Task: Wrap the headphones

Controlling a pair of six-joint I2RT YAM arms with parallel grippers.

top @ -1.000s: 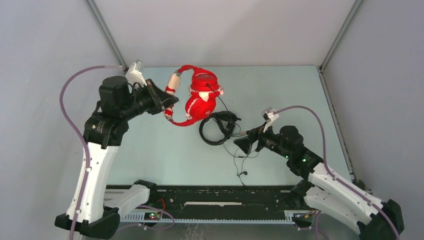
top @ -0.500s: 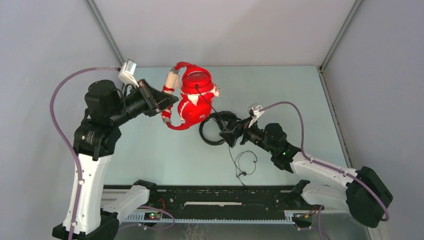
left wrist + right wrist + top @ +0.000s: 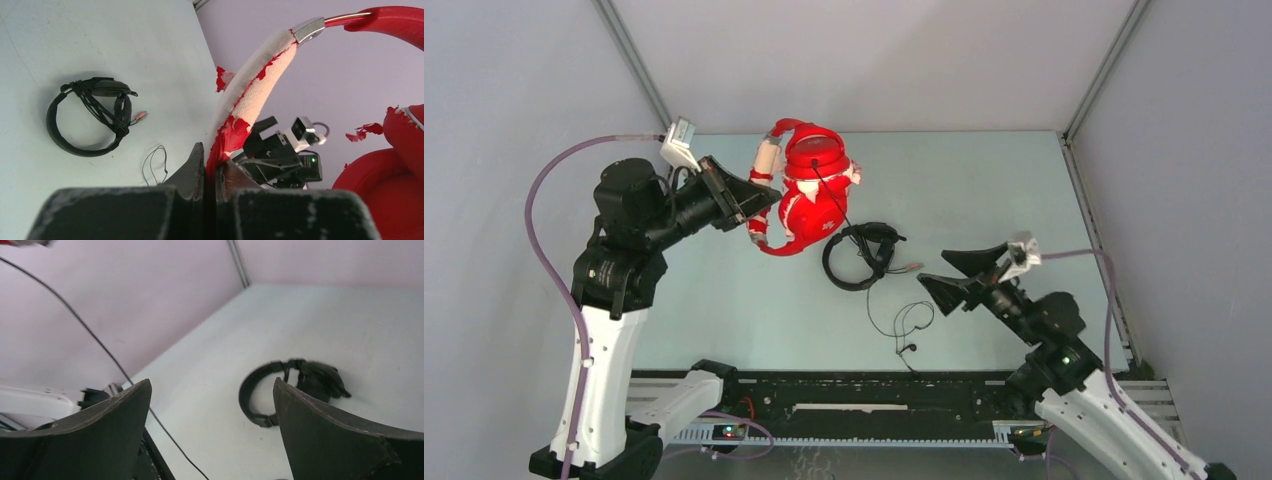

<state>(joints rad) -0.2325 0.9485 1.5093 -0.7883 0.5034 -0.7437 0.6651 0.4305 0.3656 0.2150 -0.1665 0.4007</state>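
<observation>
Your right gripper (image 3: 933, 269) has pulled back from the black headphones (image 3: 856, 262) — jaws wide, empty — while your left gripper (image 3: 767, 205) clamps the headband (image 3: 250, 95) of the red headphones (image 3: 816, 200).

The red headphones (image 3: 812, 190) are held up over the far left of the table (image 3: 984, 180), pinched at the headband (image 3: 250, 97) by the left gripper (image 3: 762, 208). The band's padding is worn to pale, flaking foam. The two red earcups (image 3: 816, 205) sit close together. The thin dark cable (image 3: 868, 298) trails down to a loose loop on the table.
</observation>
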